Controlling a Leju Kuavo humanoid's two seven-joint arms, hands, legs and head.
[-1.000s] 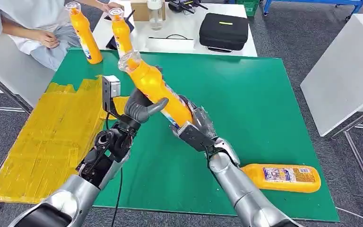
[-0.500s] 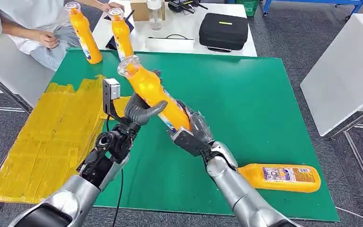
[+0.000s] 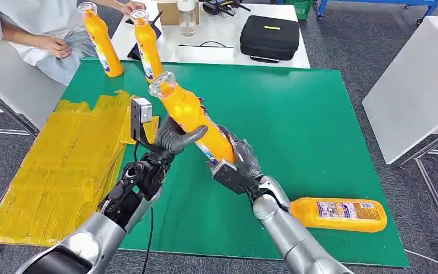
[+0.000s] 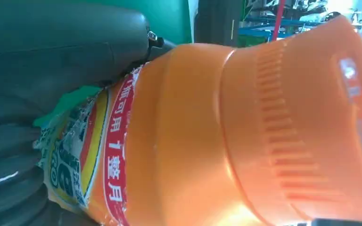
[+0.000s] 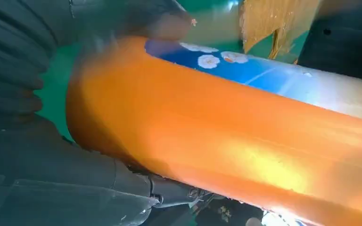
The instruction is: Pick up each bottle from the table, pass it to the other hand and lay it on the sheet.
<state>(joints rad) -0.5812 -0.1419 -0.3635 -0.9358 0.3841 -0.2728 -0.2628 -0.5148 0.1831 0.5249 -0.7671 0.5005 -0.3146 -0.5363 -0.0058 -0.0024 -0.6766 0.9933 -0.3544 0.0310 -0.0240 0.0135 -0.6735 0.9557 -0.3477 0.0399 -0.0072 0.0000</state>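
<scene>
Fingers (image 3: 178,136) of both hands wrap one orange bottle (image 3: 194,117) held tilted above the green table (image 3: 319,114).

Left hand (image 3: 174,137) grips its upper body with the thumb across the front, right hand (image 3: 236,165) clasps the base (clear cap points up and away). Yellow sheet (image 3: 63,160) lies on the table's left. Another bottle (image 3: 339,214) lies flat by the near right edge; two more (image 3: 101,43) stand at the far edge, a person's hand (image 3: 132,7) at one.

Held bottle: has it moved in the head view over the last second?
Yes. The held bottle has shifted slightly right, its cap now farther from the standing bottle at the mat's far edge. Both hands are on it.
</scene>
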